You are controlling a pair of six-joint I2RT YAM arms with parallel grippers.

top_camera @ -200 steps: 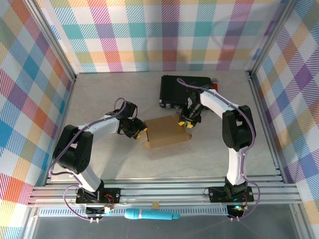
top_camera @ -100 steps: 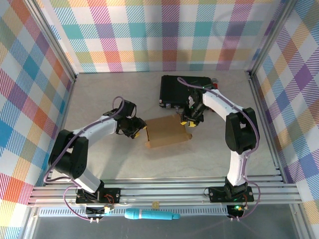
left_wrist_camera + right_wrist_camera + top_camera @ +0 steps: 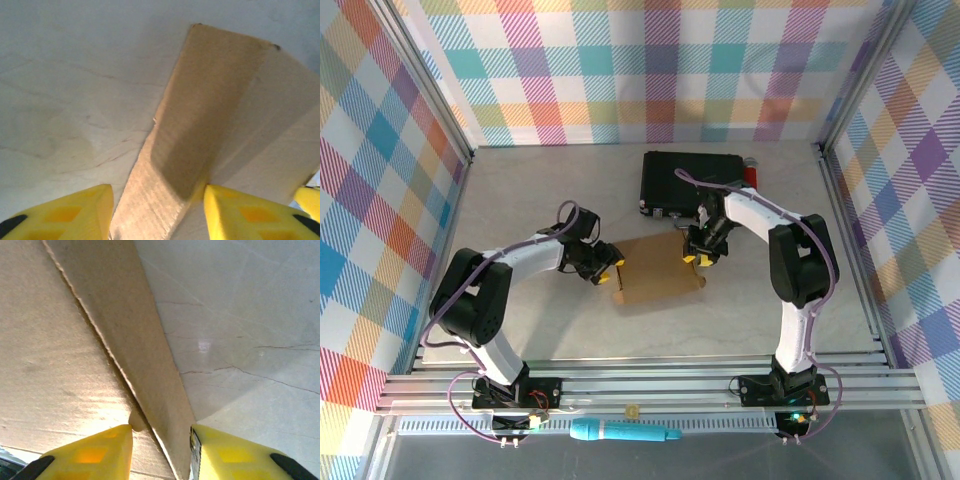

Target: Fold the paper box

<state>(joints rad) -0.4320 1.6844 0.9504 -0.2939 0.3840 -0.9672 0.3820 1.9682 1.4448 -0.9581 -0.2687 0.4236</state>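
Observation:
The paper box [image 3: 660,272] is a shallow brown cardboard box lying flat in the middle of the table. My left gripper [image 3: 611,271] sits low at its left end. In the left wrist view the left gripper [image 3: 158,216] is open, and its yellow fingers [image 3: 75,212] straddle the box's raised left side wall [image 3: 200,115]. My right gripper [image 3: 698,256] is at the box's far right corner. In the right wrist view the right gripper [image 3: 161,452] is open more narrowly, with the right side wall [image 3: 145,355] standing between its fingers [image 3: 87,455], close to the right one.
A black rectangular case [image 3: 682,180] lies just behind the box, close to the right arm, with a red object [image 3: 751,175] at its right end. Checked walls enclose the table on three sides. A blue pen-like tool [image 3: 620,432] lies on the front rail.
Both grippers have come lower and closer onto the box's ends. The box has shifted slightly toward the near edge.

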